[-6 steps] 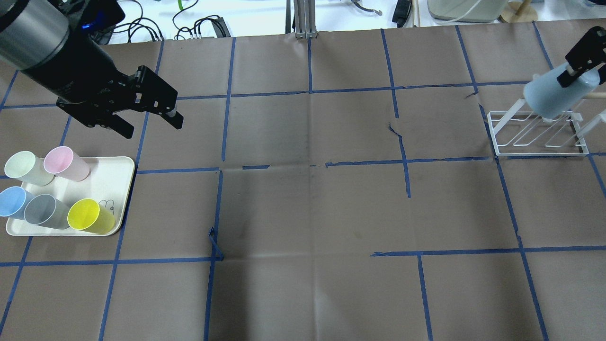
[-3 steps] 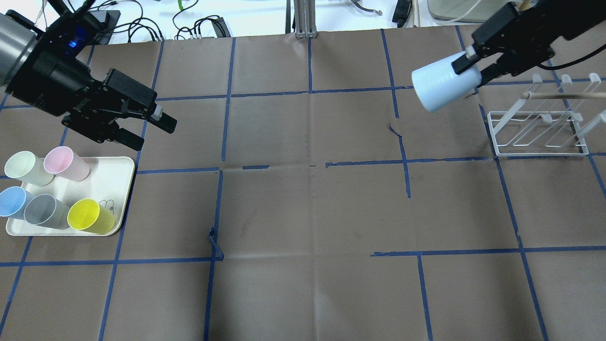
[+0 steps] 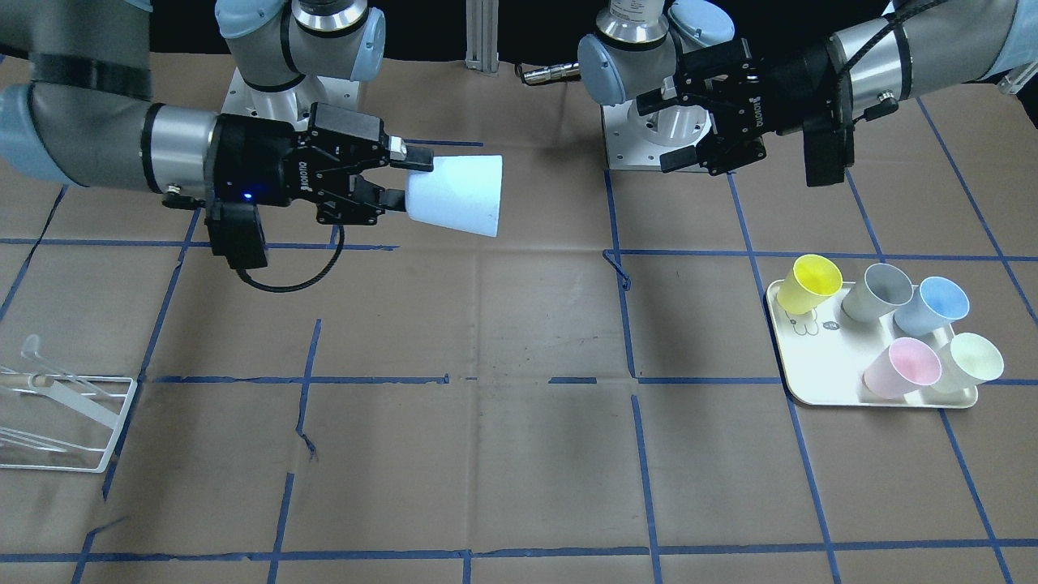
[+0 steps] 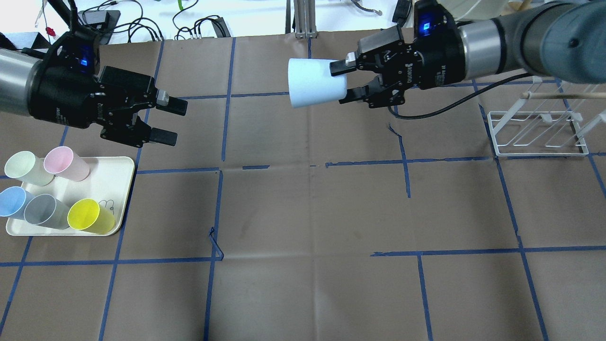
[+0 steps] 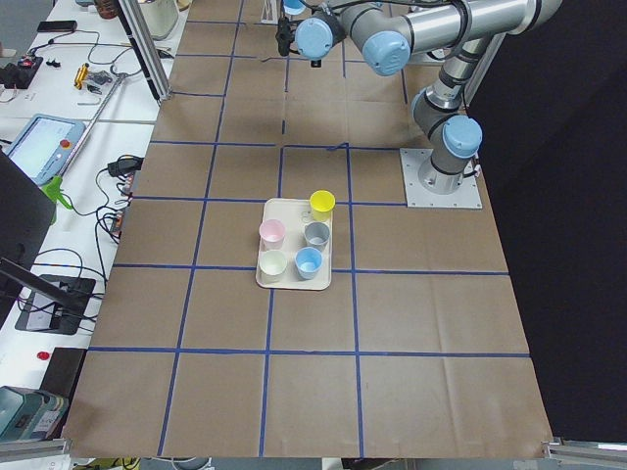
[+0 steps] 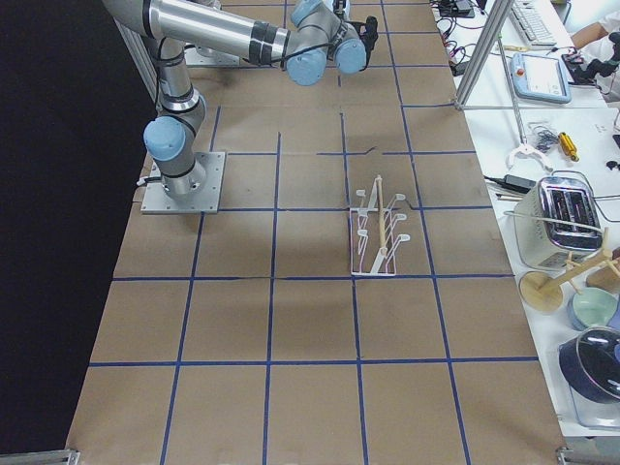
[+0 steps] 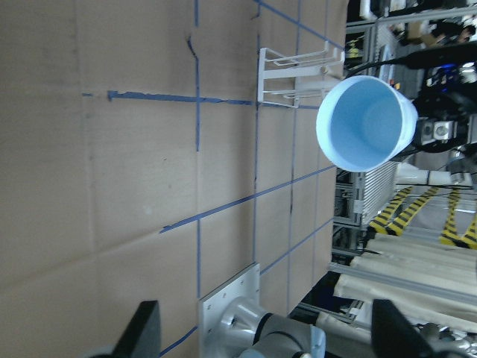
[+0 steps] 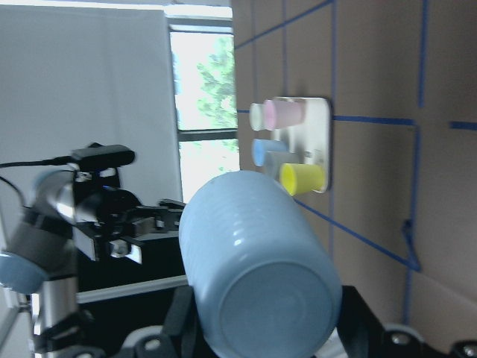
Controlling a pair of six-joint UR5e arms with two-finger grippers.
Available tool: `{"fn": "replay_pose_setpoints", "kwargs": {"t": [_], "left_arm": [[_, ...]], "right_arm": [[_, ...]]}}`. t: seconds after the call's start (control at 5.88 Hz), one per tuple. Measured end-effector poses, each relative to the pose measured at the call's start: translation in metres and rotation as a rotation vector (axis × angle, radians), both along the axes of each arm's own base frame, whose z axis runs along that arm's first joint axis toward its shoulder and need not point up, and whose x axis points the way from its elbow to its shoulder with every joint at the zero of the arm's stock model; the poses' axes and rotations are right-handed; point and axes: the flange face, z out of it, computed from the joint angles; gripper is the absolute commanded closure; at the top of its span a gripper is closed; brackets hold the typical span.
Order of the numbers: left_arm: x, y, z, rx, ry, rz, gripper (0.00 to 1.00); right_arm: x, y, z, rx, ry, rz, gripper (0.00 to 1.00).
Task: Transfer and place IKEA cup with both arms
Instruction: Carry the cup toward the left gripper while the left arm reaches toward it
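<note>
- While the right end effector [image 4: 342, 84] pinches the narrow base end of the IKEA cup [image 4: 316, 83], the cup lies on its side in the air above the counter [image 4: 307, 213], in the far middle part, with its mouth turned toward the left end effector [image 4: 173, 122].
- The left end effector hangs well apart from the cup, its fingers spread wide with nothing between them.
- Only the left wrist view looks into the mouth of the cup, and the inside is plain blue.
- Only the right wrist view shows the closed bottom and the faint ribs on the wall of the cup; behind it stand the other arm and the tray [image 4: 120, 166].
- On the tray, at the robot's left end, five cups stand upright: pink [image 4: 65, 163], pale green [image 4: 27, 168], blue [image 4: 13, 201], grey [image 4: 45, 211] and yellow [image 4: 90, 216].
- A white wire rack [image 4: 539, 137] stands at the robot's right end.
- In the two side views the end effectors sit at the top edge, too small to judge.
- The counter is covered with brown paper, divided in squares by blue tape, which is torn in some places.
- Beside the counter are benches with cables, a tablet [image 5: 44, 147] and a toaster [image 6: 565, 208]; a window [image 8: 205, 82] shows trees.
</note>
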Motion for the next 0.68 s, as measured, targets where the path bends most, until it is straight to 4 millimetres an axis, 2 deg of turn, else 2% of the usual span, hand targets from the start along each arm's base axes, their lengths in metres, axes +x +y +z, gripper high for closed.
{"fn": "replay_pose_setpoints", "kwargs": {"t": [0.17,0.34,0.68], "left_arm": [[-0.002,-0.005,-0.007,0.002,0.069,0.047,0.02],[-0.011,-0.01,-0.007,-0.008,0.13,0.079,0.02],[-0.045,-0.025,0.003,-0.044,0.206,0.079,0.03]], "right_arm": [[0.018,0.005,-0.008,0.019,-0.054,-0.015,0.68],[0.028,0.008,-0.01,0.023,-0.071,-0.012,0.68],[0.034,0.011,-0.011,0.023,-0.078,-0.005,0.68]]}}
